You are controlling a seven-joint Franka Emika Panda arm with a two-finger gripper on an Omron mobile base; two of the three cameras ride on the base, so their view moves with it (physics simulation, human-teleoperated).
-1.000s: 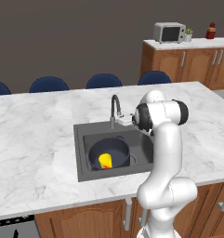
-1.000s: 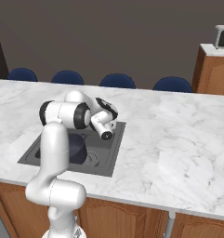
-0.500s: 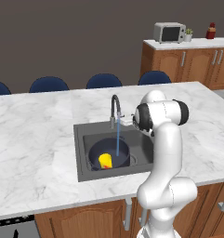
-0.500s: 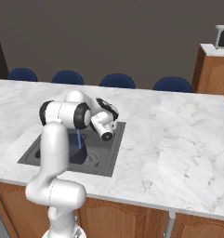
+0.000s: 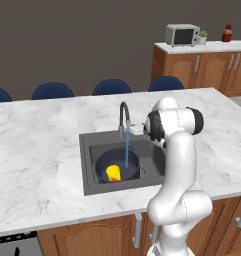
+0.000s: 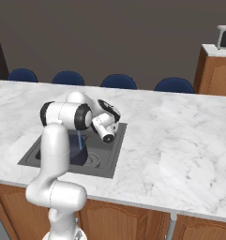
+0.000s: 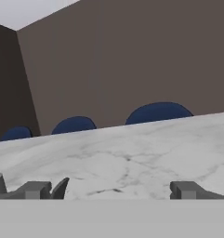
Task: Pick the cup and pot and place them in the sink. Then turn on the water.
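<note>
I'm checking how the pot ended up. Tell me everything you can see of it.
The pot is a wide, round, dark navy-grey vessel with no lid and a matte look. It sits upright in the left part of the sink, below the faucet. The yellow cup rests inside it, toward its near left side, and the thin blue water falls straight into it. Its handles are too small to make out clearly.

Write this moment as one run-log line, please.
cup: in pot | pot: in sink | water: running | gripper: open, empty
</note>
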